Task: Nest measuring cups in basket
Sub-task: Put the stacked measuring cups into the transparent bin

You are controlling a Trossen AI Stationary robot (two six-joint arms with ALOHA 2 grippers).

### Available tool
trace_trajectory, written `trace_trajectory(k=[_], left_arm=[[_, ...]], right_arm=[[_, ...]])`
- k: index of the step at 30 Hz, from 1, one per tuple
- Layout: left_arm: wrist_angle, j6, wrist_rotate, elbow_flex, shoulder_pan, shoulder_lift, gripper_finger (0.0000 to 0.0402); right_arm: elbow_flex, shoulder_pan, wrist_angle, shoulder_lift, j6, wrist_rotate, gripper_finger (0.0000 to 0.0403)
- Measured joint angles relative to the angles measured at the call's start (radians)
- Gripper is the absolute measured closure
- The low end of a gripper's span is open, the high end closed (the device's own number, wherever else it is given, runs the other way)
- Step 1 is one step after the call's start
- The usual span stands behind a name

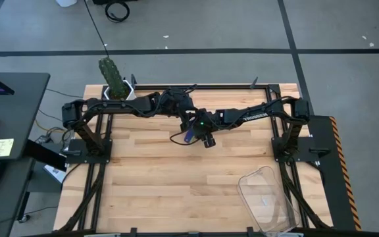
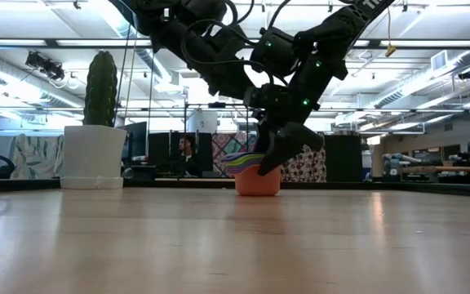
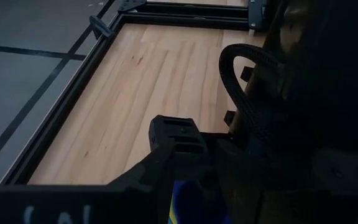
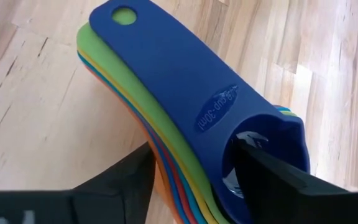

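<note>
The measuring cups (image 4: 185, 112) sit nested in one stack, dark blue on top, then green, yellow, orange and red edges below. In the low view the orange bottom cup (image 2: 257, 183) rests on the table. The stack's blue handle (image 1: 188, 136) shows mid-table in the high view. My right gripper (image 1: 206, 137) is part open around the stack from above. My left gripper (image 1: 191, 123) hovers just beyond it, and the right arm hides its fingertips. The clear basket (image 1: 268, 197) stands apart at the table's near right corner. My right gripper straddles the nested stack at its bowl end, not yet gripping it. One finger (image 4: 272, 177) stands inside the dark blue top cup's bowl (image 4: 253, 127) and the other finger (image 4: 120, 183) is outside beside the stacked rims. The fingers come from above, and the handles (image 4: 142, 43) stick out level past them.
A white pot with a cactus (image 1: 115, 82) stands at the far left corner. The dark frame rails (image 1: 196, 86) run around the table. Bare wood (image 1: 163, 184) lies between the stack and the near edge, left of the basket.
</note>
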Motion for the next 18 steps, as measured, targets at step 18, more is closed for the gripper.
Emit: trace_trajectory(k=[18], left_arm=[[0.000,0.000,0.000,0.000,0.000,0.000,0.0280]], right_arm=[[0.000,0.000,0.002,0.000,-0.001,-0.003,0.0195]])
